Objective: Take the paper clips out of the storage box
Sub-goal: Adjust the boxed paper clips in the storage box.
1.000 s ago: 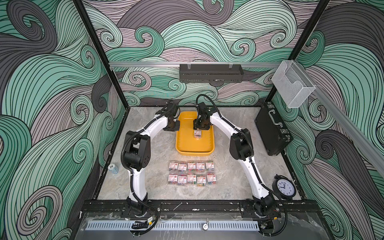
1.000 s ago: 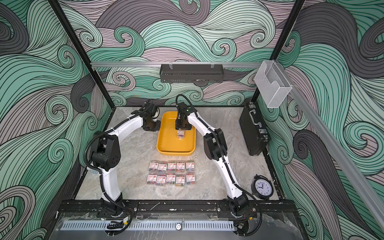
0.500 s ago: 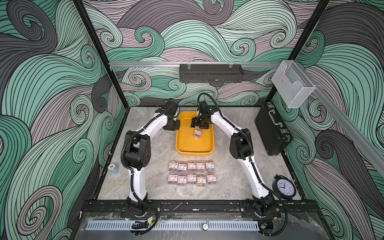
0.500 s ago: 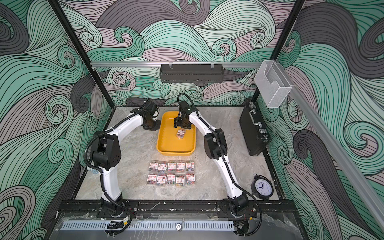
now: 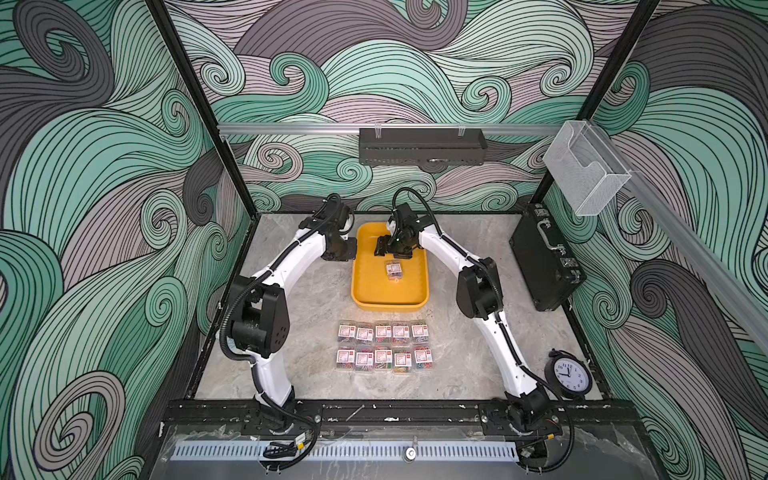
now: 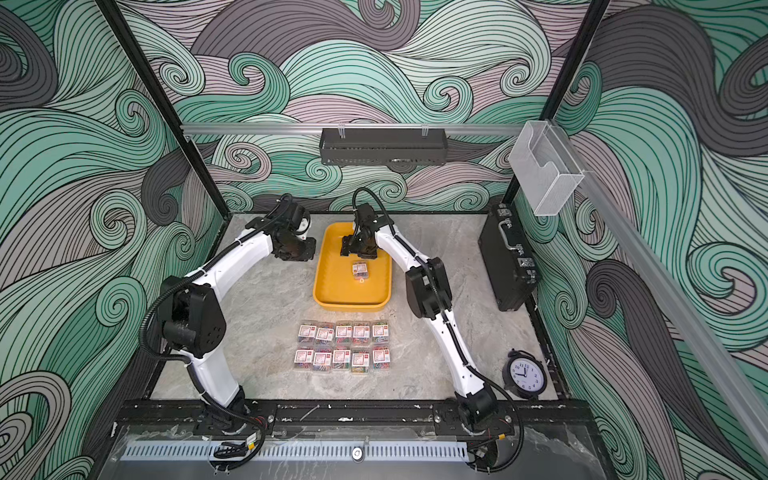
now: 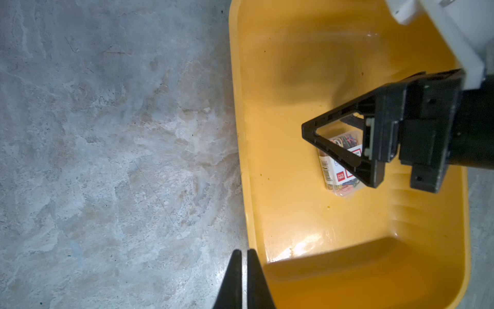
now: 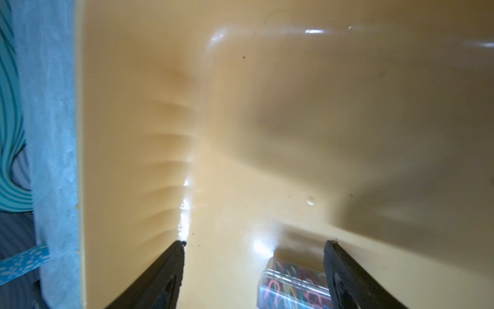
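Note:
The yellow storage box (image 5: 374,291) (image 6: 332,291) stands at the table's far middle. One clear box of paper clips (image 5: 393,269) (image 6: 360,269) lies loose on its floor. My right gripper (image 5: 384,250) (image 8: 256,243) hangs open above the far half of the storage box. That paper clips box (image 8: 291,283) sits low between its fingers, close to one of them and not squeezed. My left gripper (image 5: 345,253) (image 7: 244,251) is shut and empty, just outside the storage box's left rim (image 7: 242,149). Several more paper clips boxes (image 5: 384,347) lie in two rows on the table in front.
A black briefcase (image 5: 544,257) stands against the right wall. A round black clock (image 5: 568,373) sits at the front right. A clear bin (image 5: 584,166) hangs on the right rail and a black shelf (image 5: 422,145) on the rear rail.
My right gripper has opened wider and shifted a little to the left over the storage box, with the paper clips box still lying on the floor. The left gripper stayed shut beside the rim.

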You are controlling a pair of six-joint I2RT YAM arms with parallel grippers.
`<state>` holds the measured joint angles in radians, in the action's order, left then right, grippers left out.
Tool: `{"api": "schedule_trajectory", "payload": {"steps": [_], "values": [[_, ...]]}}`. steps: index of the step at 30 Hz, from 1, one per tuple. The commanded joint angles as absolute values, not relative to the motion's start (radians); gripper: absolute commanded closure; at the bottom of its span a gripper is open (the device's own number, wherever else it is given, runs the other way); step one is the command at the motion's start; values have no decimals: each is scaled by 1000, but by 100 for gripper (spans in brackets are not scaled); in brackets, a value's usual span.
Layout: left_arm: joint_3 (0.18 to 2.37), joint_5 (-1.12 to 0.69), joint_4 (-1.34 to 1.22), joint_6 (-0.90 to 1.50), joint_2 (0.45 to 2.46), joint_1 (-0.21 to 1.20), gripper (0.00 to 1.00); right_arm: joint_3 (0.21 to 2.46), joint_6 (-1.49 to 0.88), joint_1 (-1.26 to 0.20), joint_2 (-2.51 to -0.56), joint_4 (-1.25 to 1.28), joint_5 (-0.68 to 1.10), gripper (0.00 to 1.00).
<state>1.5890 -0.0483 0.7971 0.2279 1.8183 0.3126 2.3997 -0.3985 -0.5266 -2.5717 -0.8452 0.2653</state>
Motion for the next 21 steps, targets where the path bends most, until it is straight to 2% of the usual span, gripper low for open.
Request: {"api": "schedule_trajectory", "payload": {"steps": [1, 12, 17, 21], "values": [[1571, -82, 830, 262, 1766, 318, 92, 2372, -359, -542, -2499, -920, 141, 16], [1533, -87, 845, 279, 1712, 319, 90, 2330, -344, -557, -2494, -971, 124, 15], [1511, -87, 842, 283, 1684, 320, 90, 2329, -313, -568, -2502, -954, 173, 15], [1497, -84, 844, 286, 1670, 321, 90, 2336, -268, -574, -2509, -888, 287, 14]]}}
